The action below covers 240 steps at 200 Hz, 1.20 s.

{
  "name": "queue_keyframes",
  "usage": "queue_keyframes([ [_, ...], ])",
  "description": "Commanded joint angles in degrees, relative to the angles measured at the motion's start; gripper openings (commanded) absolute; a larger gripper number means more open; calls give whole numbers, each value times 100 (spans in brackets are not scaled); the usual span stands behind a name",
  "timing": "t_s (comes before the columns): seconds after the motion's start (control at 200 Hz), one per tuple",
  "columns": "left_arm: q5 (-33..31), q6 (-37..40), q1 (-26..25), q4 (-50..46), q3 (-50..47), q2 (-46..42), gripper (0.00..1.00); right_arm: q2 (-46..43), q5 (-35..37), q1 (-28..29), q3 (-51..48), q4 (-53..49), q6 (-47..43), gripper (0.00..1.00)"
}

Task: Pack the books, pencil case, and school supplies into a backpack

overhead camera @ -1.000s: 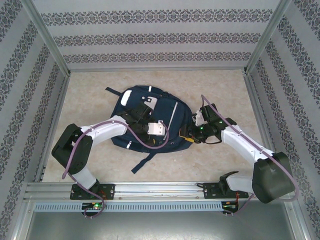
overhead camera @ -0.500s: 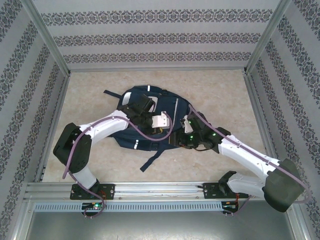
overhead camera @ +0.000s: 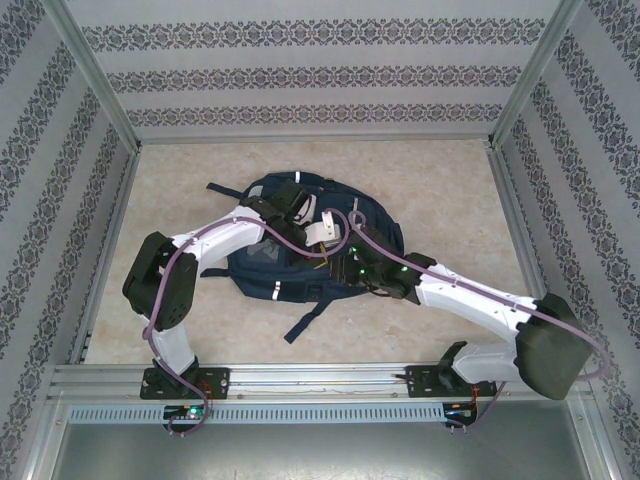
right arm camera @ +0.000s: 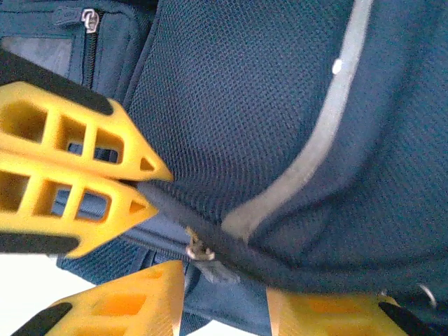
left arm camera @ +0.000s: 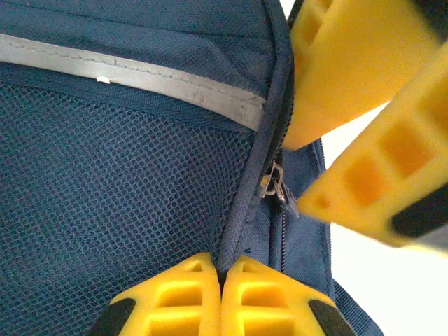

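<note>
The navy backpack (overhead camera: 290, 245) lies bunched in the middle of the table. My left gripper (left arm camera: 222, 269) is shut on the corded seam (left arm camera: 241, 210) beside the main zip, just below the metal zip pull (left arm camera: 276, 187). In the top view it sits near the bag's middle. My right gripper (right arm camera: 224, 308) is open, its yellow fingers (right arm camera: 126, 308) standing either side of the zip pull (right arm camera: 203, 255) without pinching it. From above, the right gripper (overhead camera: 342, 266) meets the left one there. The books, pencil case and school supplies are out of view.
A loose backpack strap (overhead camera: 305, 322) trails toward the near edge. Bare beige tabletop (overhead camera: 450, 190) surrounds the bag, fenced by patterned walls and metal posts (overhead camera: 510, 215). A smaller zip pocket with its own puller (right arm camera: 89, 19) lies close to the left gripper's fingers (right arm camera: 77, 133).
The left gripper has closed on the backpack's seam. The right arm has swung left from beside the bag onto its zip, with its jaws narrowing. The backpack has bunched up and shifted slightly.
</note>
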Motion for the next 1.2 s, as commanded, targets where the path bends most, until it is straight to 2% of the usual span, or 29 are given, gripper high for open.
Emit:
queue_keyframes([
  [0.0, 843, -267, 59, -156, 18, -181, 0, 274, 165, 140, 315, 296, 23, 36],
  [0.09, 931, -315, 83, -115, 0, -181, 0, 403, 270, 188, 406, 327, 88, 36],
  [0.17, 984, -270, 82, -122, -1, -188, 0, 472, 674, 222, 457, 138, 294, 36],
  [0.295, 933, -156, 108, -69, -72, -264, 0, 503, 1167, 251, 459, -224, 717, 20],
  [0.365, 815, -81, 146, -9, -167, -333, 0, 474, 1352, 277, 531, -630, 876, 14],
  [0.415, 722, -11, 195, 21, -252, -384, 0, 424, 1414, 286, 557, -892, 933, 12],
  [0.48, 651, 167, 260, 29, -384, -469, 0, 308, 1359, 250, 535, -1117, 936, 13],
  [0.635, 434, 597, 392, 185, -740, -734, 0, -84, 509, -82, 318, -1297, 574, 10],
  [0.844, 429, 1189, 642, 198, -962, -894, 0, -435, -322, -1071, 14, -1648, -171, 9],
  [0.989, 493, 1686, 828, 233, -1139, -1016, 0, -507, -1244, -1742, -155, -1475, -690, 9],
  [1.194, 750, 2368, 1332, 903, -1578, -1058, 0, -416, -2360, -2068, -173, -1267, -1309, 8],
])
